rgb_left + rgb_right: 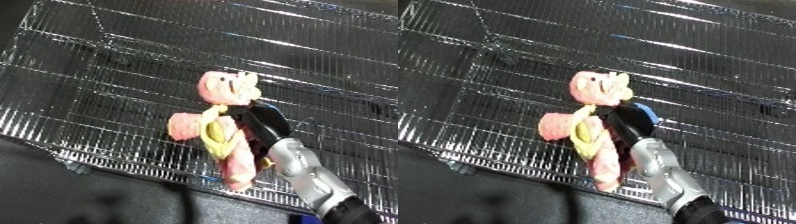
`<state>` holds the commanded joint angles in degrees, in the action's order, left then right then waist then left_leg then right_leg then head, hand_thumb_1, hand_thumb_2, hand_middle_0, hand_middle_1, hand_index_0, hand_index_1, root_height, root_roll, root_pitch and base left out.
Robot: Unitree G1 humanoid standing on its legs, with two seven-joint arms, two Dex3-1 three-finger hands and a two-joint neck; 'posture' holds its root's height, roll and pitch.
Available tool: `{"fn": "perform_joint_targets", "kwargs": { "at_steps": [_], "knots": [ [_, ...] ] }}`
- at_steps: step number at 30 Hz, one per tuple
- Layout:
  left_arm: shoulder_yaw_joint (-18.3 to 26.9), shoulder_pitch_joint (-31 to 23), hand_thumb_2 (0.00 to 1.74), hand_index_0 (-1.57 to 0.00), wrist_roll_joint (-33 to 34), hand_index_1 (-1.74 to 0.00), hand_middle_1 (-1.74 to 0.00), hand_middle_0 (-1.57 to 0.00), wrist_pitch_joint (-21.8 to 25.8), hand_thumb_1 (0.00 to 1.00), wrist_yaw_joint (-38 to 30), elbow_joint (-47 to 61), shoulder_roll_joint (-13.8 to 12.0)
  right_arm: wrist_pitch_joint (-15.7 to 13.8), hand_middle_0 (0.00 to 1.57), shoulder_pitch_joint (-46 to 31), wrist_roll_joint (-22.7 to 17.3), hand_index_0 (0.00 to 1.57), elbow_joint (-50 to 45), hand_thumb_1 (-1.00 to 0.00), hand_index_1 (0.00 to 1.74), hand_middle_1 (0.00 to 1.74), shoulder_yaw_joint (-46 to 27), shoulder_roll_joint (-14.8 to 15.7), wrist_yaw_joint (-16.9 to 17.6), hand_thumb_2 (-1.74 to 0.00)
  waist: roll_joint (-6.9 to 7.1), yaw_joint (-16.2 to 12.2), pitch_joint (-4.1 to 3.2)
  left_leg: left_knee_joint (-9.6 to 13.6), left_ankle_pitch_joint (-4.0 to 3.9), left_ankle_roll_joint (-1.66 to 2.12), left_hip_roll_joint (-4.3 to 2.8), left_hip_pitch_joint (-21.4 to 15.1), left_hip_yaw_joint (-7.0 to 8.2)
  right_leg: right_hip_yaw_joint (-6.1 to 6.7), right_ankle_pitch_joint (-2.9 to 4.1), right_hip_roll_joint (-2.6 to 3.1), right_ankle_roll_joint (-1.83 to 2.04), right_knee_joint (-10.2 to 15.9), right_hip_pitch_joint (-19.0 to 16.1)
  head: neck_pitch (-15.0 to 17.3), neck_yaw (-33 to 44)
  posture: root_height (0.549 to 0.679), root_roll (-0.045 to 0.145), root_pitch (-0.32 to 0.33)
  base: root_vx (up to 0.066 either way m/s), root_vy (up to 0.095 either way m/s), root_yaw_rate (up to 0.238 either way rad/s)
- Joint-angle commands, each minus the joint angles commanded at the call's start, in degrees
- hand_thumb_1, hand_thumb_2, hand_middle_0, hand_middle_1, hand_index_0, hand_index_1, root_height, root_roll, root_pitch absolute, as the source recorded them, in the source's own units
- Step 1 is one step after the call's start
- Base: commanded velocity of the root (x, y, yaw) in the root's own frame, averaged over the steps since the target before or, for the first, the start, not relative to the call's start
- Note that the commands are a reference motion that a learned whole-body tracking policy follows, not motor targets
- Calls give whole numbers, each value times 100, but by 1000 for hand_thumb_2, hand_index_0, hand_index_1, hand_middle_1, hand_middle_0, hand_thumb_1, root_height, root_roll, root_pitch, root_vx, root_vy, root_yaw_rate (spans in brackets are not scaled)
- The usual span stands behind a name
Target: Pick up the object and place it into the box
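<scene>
Dark floor (53, 200) beside wire mesh; a pink and yellow plush toy on the mesh, my gripper at it.

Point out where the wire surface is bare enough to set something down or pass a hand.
Bare mesh lies across the upper left of the wire bin, above and left of the pink plush toy, and along the upper right toward the far edge. The crowded spot is lower centre, where the right hand meets the toy's middle near the front rim.
</scene>
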<state>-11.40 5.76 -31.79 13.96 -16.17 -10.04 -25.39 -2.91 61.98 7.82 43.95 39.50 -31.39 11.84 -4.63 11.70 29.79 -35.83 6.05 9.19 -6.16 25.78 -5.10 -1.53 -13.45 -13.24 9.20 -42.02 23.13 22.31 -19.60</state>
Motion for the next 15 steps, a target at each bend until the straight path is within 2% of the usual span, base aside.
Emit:
{"fn": "perform_joint_targets", "kwargs": {
  "at_steps": [8, 11, 15],
  "knots": [
    [145, -171, 1740, -1570, 70, -1740, -1740, -1570, -132, 1000, 33, -22, 68, -104, 1570, -998, -215, 1570, -1734, -1000, 1740, 1740, -1146, -996, 310, -1740, 40, -403, 0, -11, 59, -14, -49, -213, 102, 115, -30, 19, -11, -20, -111, -225, -253, 631, 29, -63, -10, -2, -117],
    [216, -242, 1740, -1570, 104, -1740, -1740, -1570, -181, 1000, 41, 13, 119, -124, 1570, -1539, -201, 1570, -2418, -1000, 1740, 1740, -1714, -1267, 398, -1740, 36, -576, 0, -27, 79, -19, -69, -265, 162, 169, -39, 30, -11, -51, -102, -302, -369, 631, 33, -70, -9, 3, -153],
    [317, -339, 1740, -1570, 140, -1740, -1740, -1570, -221, 1000, 20, 83, 202, -154, 1570, -2308, -201, 1570, -3183, -1000, 1740, 1740, -2523, -1463, 535, -1740, 23, -795, 0, -58, 120, -31, -88, -337, 249, 246, -40, 46, -12, -81, -85, -367, -685, 630, 38, -77, -1, 11, -180]
  ]
}}
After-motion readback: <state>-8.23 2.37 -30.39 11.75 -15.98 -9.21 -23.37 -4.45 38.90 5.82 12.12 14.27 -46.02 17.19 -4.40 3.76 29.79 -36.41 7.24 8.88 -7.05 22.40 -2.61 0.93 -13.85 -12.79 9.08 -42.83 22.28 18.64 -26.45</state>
